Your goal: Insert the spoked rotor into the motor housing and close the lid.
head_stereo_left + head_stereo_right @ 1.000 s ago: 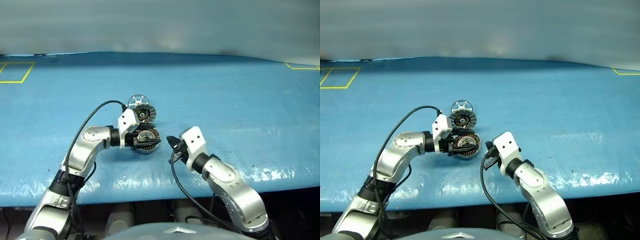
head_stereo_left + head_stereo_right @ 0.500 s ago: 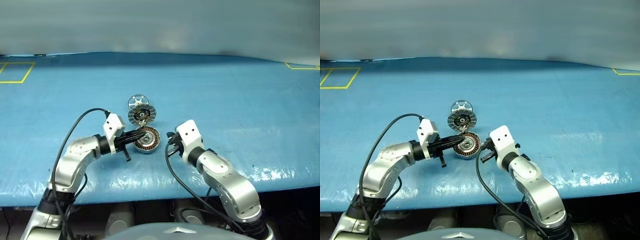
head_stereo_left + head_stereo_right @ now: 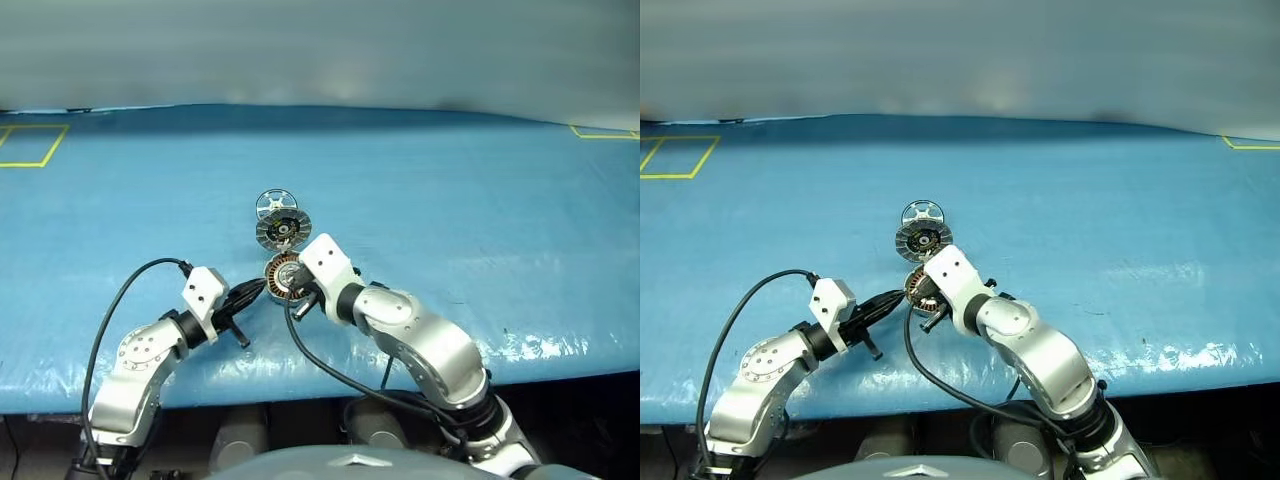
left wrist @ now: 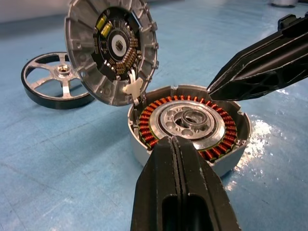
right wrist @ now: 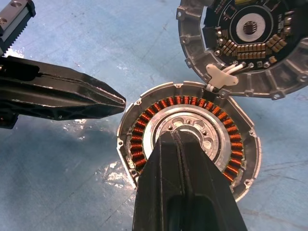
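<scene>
Both closed, empty fingers now at the open motor housing (image 4: pixel 190 127): left (image 4: pixel 177 144) withdrawn beside, right (image 5: pixel 180 139) above.

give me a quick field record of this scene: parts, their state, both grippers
surface: blue table cover
motor housing: open, copper windings showing, no rotor inside
lid: swung up, dark inner face showing, joined to housing rim
spoked rotor: lying on the cover beyond the lid, not held
left gripper: fingers shut, tip beside housing rim, holding nothing
right gripper: fingers shut, tip at housing rim, holding nothing
</scene>
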Controlling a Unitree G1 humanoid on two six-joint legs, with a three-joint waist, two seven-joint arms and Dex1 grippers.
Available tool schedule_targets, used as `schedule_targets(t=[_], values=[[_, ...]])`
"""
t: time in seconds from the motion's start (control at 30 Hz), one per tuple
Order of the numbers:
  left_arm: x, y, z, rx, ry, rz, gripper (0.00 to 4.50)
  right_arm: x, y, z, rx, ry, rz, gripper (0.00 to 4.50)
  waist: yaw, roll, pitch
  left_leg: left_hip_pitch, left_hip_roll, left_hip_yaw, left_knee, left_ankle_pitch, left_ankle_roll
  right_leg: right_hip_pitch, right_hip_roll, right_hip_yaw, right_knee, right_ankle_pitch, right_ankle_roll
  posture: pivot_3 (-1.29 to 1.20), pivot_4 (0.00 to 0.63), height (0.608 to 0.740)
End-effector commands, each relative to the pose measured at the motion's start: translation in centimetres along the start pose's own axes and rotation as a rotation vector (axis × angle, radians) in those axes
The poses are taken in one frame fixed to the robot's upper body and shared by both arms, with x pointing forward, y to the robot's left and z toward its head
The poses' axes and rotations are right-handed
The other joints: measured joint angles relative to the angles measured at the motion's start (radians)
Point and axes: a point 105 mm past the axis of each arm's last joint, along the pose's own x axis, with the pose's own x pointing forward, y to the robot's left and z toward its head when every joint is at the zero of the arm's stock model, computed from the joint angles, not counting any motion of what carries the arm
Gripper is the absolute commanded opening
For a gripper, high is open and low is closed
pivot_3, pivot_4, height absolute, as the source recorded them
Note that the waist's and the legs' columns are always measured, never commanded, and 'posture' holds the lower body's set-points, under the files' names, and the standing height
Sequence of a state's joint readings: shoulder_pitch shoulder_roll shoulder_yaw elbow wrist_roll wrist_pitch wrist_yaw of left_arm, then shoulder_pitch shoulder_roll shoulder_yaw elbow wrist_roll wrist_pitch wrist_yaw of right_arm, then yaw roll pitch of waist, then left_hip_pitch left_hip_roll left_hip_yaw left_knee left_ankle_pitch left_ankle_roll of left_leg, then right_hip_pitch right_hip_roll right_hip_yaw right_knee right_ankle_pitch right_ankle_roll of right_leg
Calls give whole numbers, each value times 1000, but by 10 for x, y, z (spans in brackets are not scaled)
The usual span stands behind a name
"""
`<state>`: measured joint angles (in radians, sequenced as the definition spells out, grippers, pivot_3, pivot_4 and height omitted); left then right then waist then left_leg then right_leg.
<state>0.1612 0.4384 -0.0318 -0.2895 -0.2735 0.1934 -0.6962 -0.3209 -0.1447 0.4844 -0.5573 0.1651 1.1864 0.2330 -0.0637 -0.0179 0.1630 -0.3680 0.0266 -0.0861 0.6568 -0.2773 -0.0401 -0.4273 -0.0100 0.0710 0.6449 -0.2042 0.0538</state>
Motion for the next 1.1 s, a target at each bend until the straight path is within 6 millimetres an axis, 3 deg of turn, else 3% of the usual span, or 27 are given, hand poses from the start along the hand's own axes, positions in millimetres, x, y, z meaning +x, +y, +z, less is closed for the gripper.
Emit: schedule_targets(t=[0.03,0.47,0.67,1.1], values=[[-2,1,8,56,-58,40,15,6,2,7,-23,-8,-1,0,0,0,0,0,0,0,0,0,0,0,0,0,0,0,0,0,150,740],[-4,-7,4,22,-137,63,15,5,0,12,-29,-5,-5,0,0,0,0,-1,0,0,0,0,0,-1,0,0,0,1,1,0,150,740],[-2,-17,-8,28,-100,8,15,6,-3,9,-32,14,-19,0,-2,0,0,-1,0,0,0,0,0,-1,0,0,-1,0,0,0,150,740],[2,-23,-9,24,-91,-33,15,12,-6,0,-24,66,-35,0,-3,0,0,-1,0,0,0,0,0,-1,0,0,-1,-1,-2,0,150,740]])
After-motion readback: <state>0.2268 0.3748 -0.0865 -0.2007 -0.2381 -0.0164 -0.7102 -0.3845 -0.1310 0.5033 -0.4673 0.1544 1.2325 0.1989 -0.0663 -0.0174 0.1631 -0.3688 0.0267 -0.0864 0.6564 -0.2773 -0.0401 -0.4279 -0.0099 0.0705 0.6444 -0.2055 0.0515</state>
